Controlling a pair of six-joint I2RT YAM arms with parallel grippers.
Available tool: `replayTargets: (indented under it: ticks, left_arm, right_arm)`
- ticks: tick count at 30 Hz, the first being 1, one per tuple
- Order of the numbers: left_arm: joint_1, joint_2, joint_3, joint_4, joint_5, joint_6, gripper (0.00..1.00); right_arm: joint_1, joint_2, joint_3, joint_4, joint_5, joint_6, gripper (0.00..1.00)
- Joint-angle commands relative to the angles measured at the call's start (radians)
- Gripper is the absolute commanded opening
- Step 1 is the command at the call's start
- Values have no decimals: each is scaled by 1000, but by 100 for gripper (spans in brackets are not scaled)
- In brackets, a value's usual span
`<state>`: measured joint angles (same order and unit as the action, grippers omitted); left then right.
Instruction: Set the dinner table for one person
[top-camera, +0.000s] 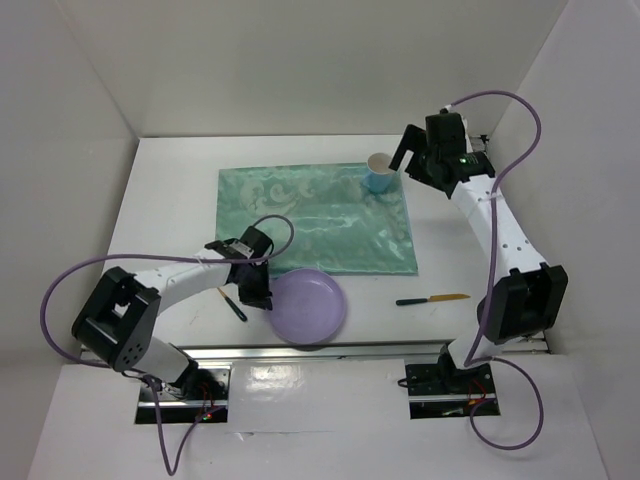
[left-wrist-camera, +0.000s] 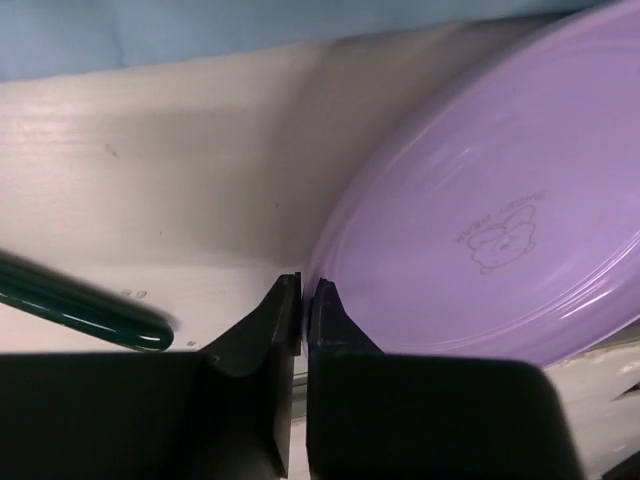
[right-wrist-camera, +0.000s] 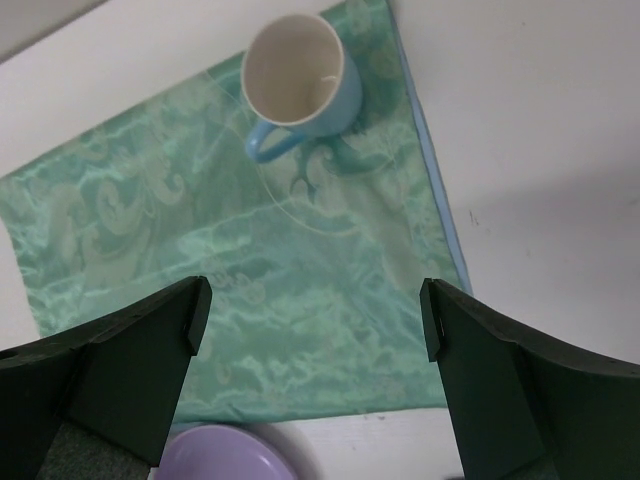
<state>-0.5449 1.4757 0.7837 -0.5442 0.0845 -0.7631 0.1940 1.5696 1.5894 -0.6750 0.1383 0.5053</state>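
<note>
A purple plate (top-camera: 310, 306) lies on the white dinner table (top-camera: 170, 200), overlapping the near edge of the green patterned cloth (top-camera: 310, 215). My left gripper (top-camera: 263, 293) is at the plate's left rim. In the left wrist view the left gripper (left-wrist-camera: 304, 286) is shut on the thin rim of the plate (left-wrist-camera: 480, 200). A blue cup (top-camera: 380, 173) with a white inside stands upright on the cloth's far right corner. My right gripper (top-camera: 402, 156) hangs just right of the cup. The right wrist view shows the right gripper (right-wrist-camera: 315, 315) open and empty above the cloth (right-wrist-camera: 250, 270), with the cup (right-wrist-camera: 297, 82) beyond its fingertips.
A green-handled utensil (top-camera: 233, 304) lies left of the plate, close to the left gripper; its handle (left-wrist-camera: 85, 312) shows in the left wrist view. A knife (top-camera: 432, 299) with a green handle and yellow blade lies right of the plate. White walls enclose the table.
</note>
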Motion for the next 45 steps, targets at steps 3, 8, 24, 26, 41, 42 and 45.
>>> replayTargets:
  ticks: [3,8,24,26,41,42,45]
  left_arm:
    - [-26,-26,60,-68,-89,13,0]
    - [-36,-149,259,-272,-139,81,0]
    - [226,457,1026,-301,7,71,0]
    - [226,529,1036,-290,17,62,0]
    - [283,633,931,-143,70,10,0]
    - [283,633,931,-143,70,10,0]
    - [283,678,954,-143,84,21,0]
  right_arm:
    - [9,-134,-97,12,57,-56,99]
    - [-22,-233,-238,-11,43,-56,99]
    - [-107,-422,-490,-182,-75,64,100]
    - [-107,-422,-490,-192,-75,64,100]
    - [-107,-395,-480,-201,-75,55,100]
    - [-107,-395,-480,-201,-75,55,100]
    - [-107,-395,-480,-192,-86,55,100]
